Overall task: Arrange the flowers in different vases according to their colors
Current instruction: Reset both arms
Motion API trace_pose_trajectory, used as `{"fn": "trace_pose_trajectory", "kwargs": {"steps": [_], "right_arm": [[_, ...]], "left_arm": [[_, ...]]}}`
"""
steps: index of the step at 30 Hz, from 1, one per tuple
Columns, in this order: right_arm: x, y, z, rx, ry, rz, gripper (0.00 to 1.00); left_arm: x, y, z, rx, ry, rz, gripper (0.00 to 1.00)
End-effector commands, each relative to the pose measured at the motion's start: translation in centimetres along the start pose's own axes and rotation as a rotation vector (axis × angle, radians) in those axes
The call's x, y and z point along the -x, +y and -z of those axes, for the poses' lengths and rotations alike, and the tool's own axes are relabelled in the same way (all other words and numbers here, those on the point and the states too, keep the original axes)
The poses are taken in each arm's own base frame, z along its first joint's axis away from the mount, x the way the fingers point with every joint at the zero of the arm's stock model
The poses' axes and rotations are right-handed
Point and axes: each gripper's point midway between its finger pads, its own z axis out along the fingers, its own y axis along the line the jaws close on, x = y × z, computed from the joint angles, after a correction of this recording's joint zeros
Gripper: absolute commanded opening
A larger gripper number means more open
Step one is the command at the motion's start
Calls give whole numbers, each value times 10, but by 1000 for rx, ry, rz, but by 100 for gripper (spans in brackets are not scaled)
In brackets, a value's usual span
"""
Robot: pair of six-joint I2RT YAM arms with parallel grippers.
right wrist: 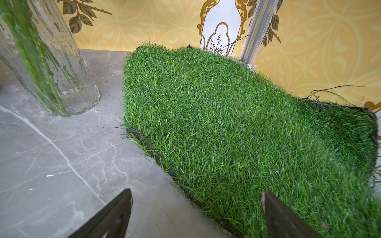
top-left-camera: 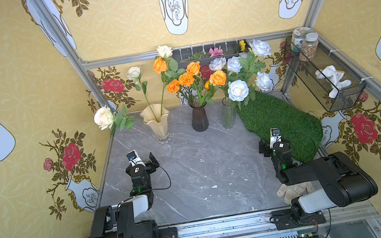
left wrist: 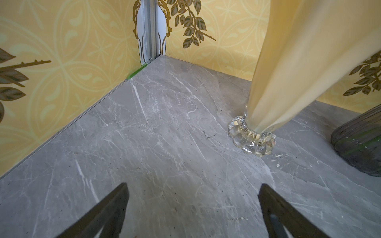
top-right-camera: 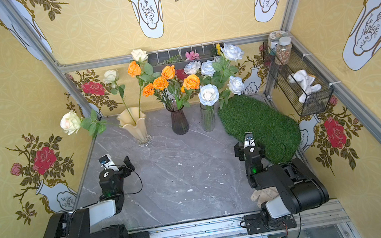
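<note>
- Left gripper [left wrist: 193, 185] and right gripper [right wrist: 197, 190] are both spread as wide as they go, with nothing between the jaws and nothing touched. The left one hangs over the bare table [top-left-camera: 192, 175] in front of the cream-yellow vase [top-left-camera: 158, 123]. The right one sits over the near edge of the grass mat [top-left-camera: 279, 121].
- Sorting looks nearly done imo. The purple vase [top-left-camera: 199, 119] has the orange bunch [top-left-camera: 186, 79] and the clear glass vase [top-left-camera: 229, 116] has the blue-white roses [top-left-camera: 238, 90]. The cream roses [top-left-camera: 134, 73] are in the cream-yellow vase, one flopping way out sideways.
- Odd one out: a single orange rose [top-left-camera: 159, 65] whose stem seems to run down into the cream-yellow vase.
- My guess for next: the left arm goes for that stem, pinches it below the leaves, lifts straight up so the vase doesn't tip, then drops it into the purple vase next door. It's crowded in there, so it needs to go in slowly.
</note>
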Motion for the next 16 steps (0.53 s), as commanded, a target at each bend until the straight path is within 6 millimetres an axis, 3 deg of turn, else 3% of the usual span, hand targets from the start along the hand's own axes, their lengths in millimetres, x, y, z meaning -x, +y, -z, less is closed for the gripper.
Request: {"fn": "trace_pose_trajectory", "kwargs": {"steps": [1,16], "right_arm": [[6,0,0,2,-20,-10,97],[6,0,0,3,-20,-11,97]], "left_arm": [[4,-1,0,-4,-16,-1,100],[3,-1,-1,-2,-12,3,100]]}}
